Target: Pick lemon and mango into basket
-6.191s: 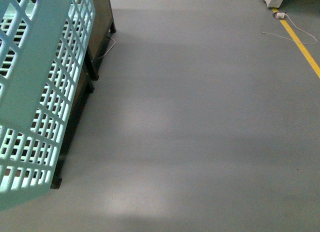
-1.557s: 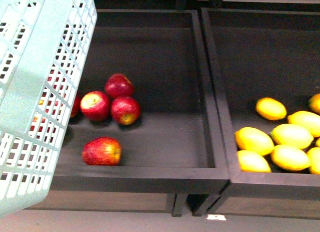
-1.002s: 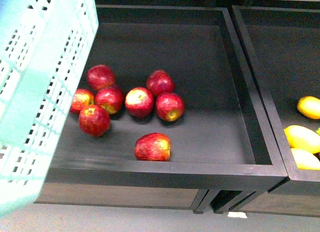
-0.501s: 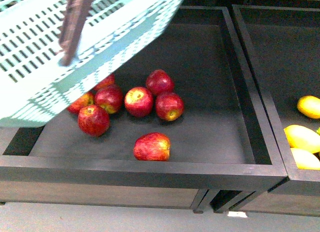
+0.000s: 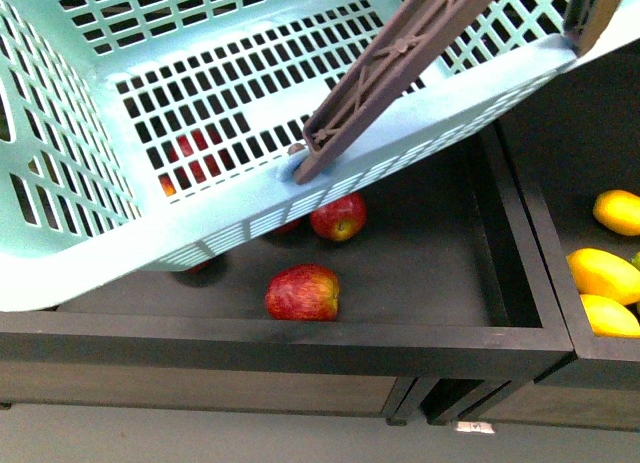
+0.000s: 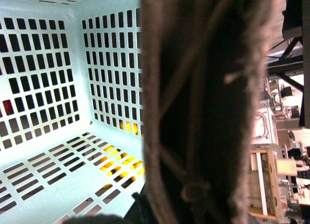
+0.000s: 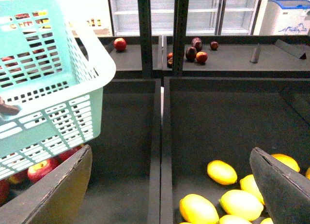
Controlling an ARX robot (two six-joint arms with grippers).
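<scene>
The teal slotted basket [image 5: 200,133] hangs tilted over the apple bin, its inside facing me and its brown handle [image 5: 400,73] crossing it. In the left wrist view the handle [image 6: 203,108] fills the picture, with my left gripper [image 6: 193,200] shut on it and the basket floor [image 6: 53,171] beyond. Pale-yellow lemons [image 5: 602,275] lie in the right-hand bin. A deeper yellow-orange fruit [image 5: 620,211] lies behind them; whether it is the mango I cannot tell. My right gripper [image 7: 169,190] is open above the bin divider, with lemons [image 7: 198,208] below it and the basket [image 7: 48,88] to one side.
Red apples [image 5: 302,292] lie in the left black wooden bin, some seen through the basket's slots. A raised divider [image 5: 520,233] separates the two bins. A further shelf holds more apples [image 7: 119,44], with glass-door fridges [image 7: 203,11] behind.
The view has gone from bare floor to the fruit bins. The basket has swung from the left edge up and across, and now covers most of the apples.
</scene>
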